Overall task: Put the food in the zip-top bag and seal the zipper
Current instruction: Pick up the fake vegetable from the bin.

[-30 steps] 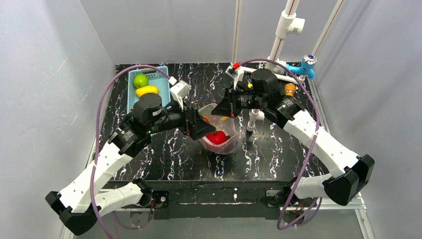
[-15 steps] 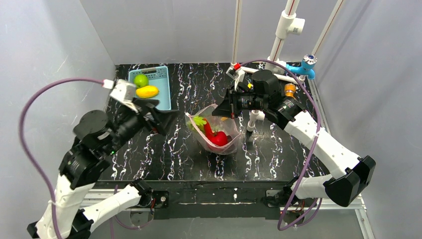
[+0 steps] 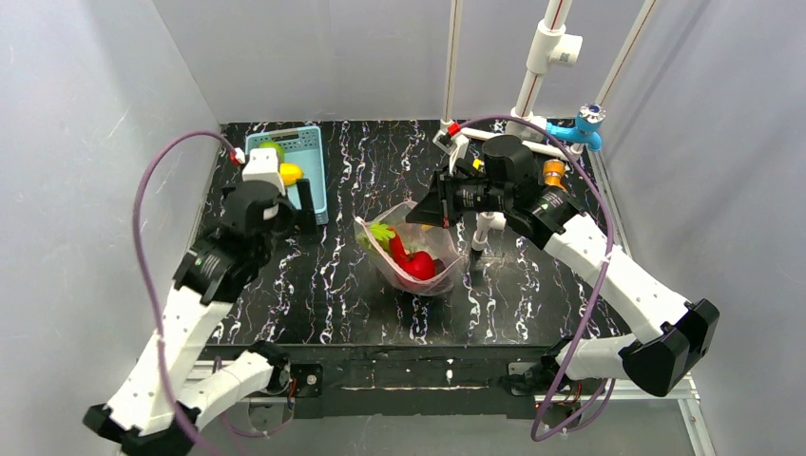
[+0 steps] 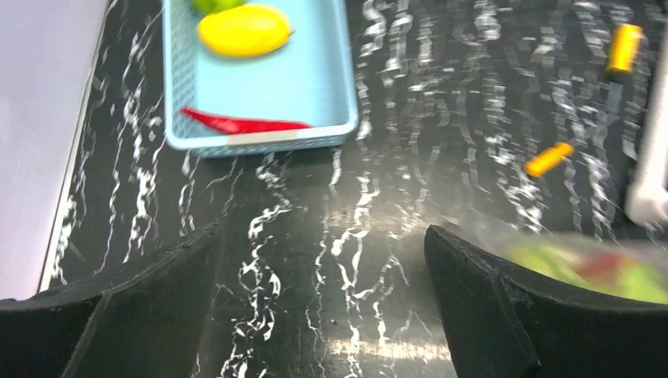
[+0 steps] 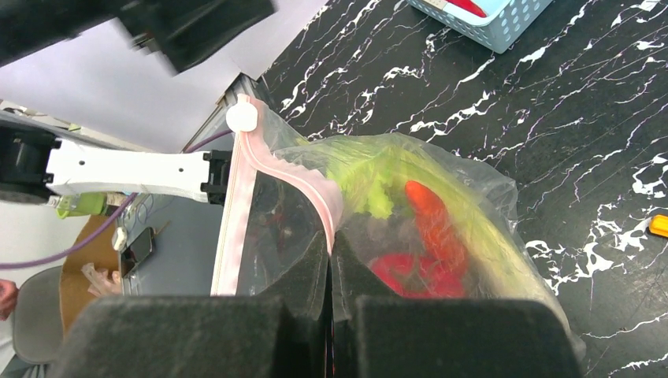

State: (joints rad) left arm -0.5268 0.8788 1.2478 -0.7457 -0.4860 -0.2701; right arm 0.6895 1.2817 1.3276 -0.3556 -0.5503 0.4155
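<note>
The clear zip-top bag (image 3: 418, 261) stands mid-table with its mouth open. Inside lie a red pepper (image 5: 413, 272), an orange-red piece (image 5: 429, 220) and the green leek (image 5: 370, 189). My right gripper (image 5: 329, 240) is shut on the pink zipper (image 5: 244, 197) strip at the bag's rim and holds that edge up. My left gripper (image 4: 319, 260) hovers open and empty over bare table, just in front of the blue basket (image 4: 335, 79). In the basket lie a yellow oval fruit (image 4: 244, 30), a red chili (image 4: 240, 124) and a green fruit (image 3: 269, 147).
Two small orange and yellow tools (image 4: 549, 158) (image 4: 625, 47) lie on the table right of the basket. White pipe posts (image 3: 532, 85) and a blue fitting (image 3: 585, 128) stand at the back right, behind my right arm.
My left arm has swung away from the bag, back and to the left, and now points at the basket. The right gripper has kept its hold on the bag's rim.
</note>
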